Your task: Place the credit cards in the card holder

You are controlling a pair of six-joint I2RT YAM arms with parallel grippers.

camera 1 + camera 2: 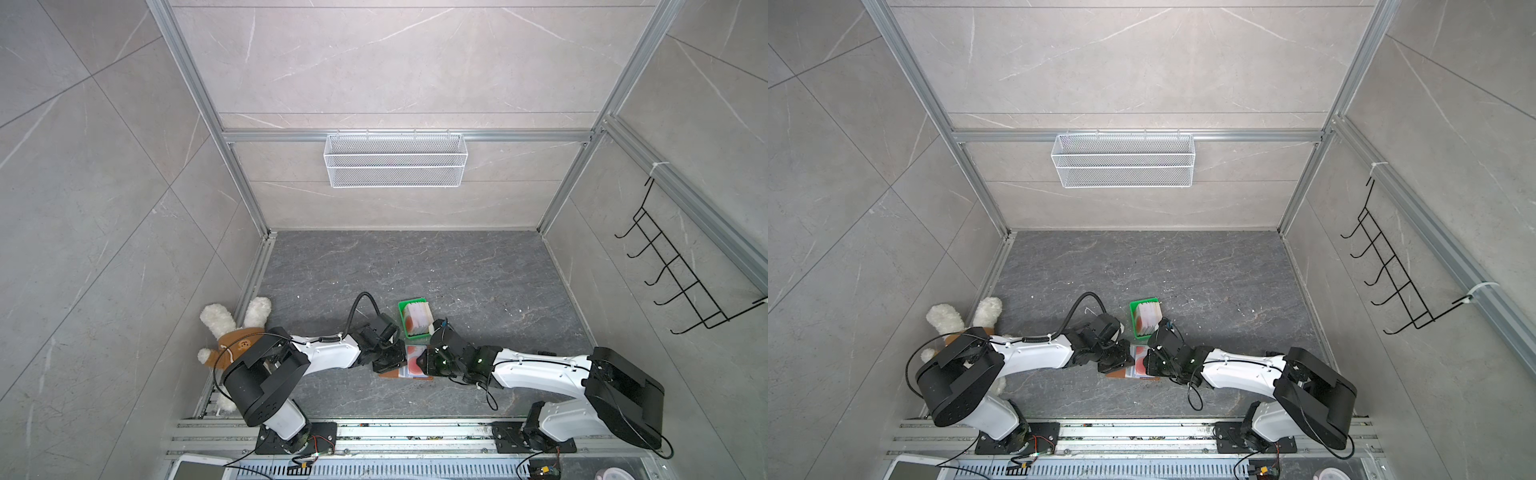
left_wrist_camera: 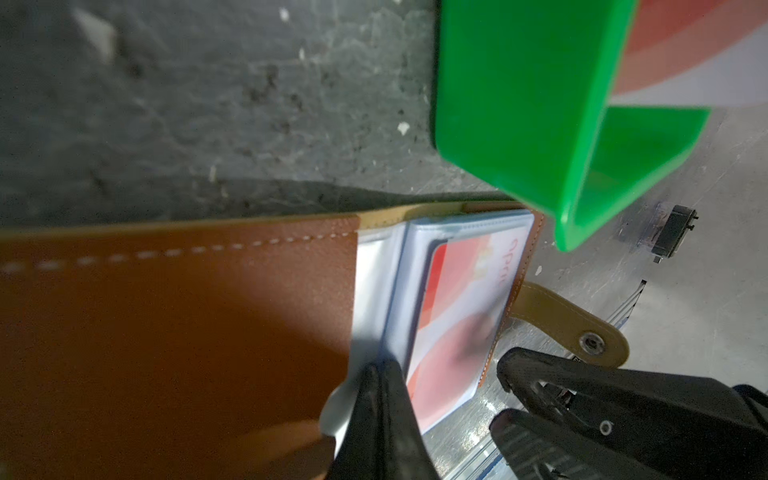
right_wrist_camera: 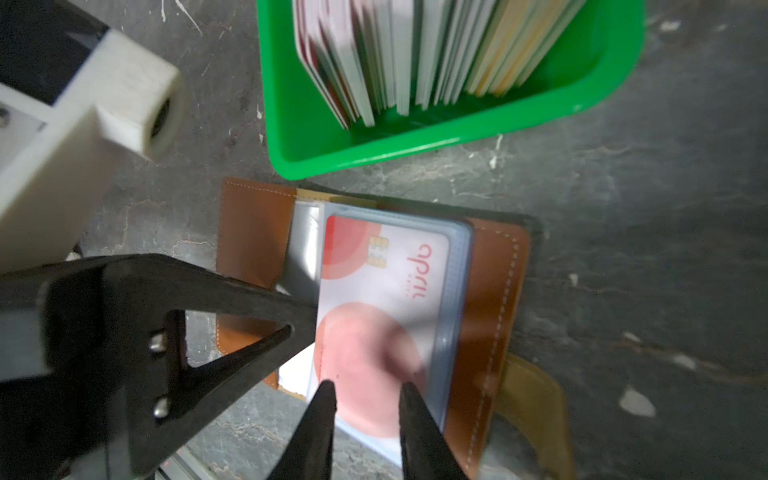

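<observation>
The tan-brown card holder (image 3: pixel 494 291) (image 1: pixel 390 374) (image 1: pixel 1116 374) lies open on the dark floor. A pale card with red-orange circles (image 3: pixel 386 311) (image 2: pixel 457 311) sits in its top clear sleeve. My left gripper (image 2: pixel 380 370) (image 3: pixel 307 316) is shut on a clear sleeve at the fold. My right gripper (image 3: pixel 368 388) (image 2: pixel 505 395) stands open, its tips apart over the card's lower circle with nothing pinched between them. The other credit cards (image 3: pixel 415 54) (image 1: pixel 417 318) (image 1: pixel 1148 318) stand on edge in a green tray (image 3: pixel 415 141) (image 1: pixel 402 316) (image 2: pixel 519 104) just beyond the holder.
The holder's snap tab (image 2: pixel 582 332) sticks out on the side toward my right arm. A plush toy (image 1: pixel 232 328) lies by the left wall. A white wire basket (image 1: pixel 395 160) hangs on the back wall, a black hook rack (image 1: pixel 681 282) on the right wall.
</observation>
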